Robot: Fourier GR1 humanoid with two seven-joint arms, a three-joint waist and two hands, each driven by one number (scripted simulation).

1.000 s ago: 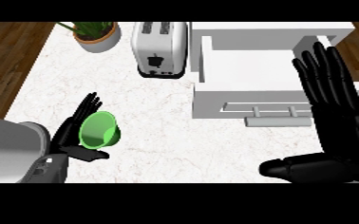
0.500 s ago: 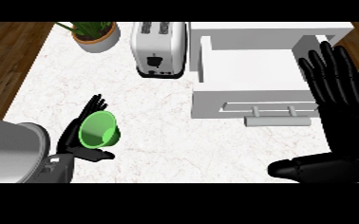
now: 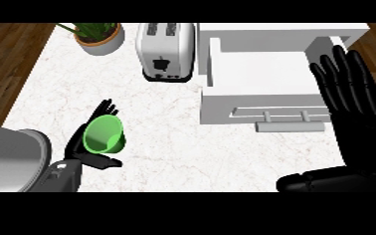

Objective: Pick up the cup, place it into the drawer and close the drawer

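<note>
I see the green cup (image 3: 103,135) low at the worktop's (image 3: 169,129) left side, my left robot hand (image 3: 89,147) open beside it. The open drawer (image 3: 260,77) sits well apart to the right, where my right robot hand (image 3: 345,87) rests spread. Carrying across, I could clip the drawer's front wall.

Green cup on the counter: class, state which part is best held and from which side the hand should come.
Hold the green cup by its side wall, coming from its left, as the left hand does: the tapering wall fits curled fingers and the open mouth stays free.
</note>
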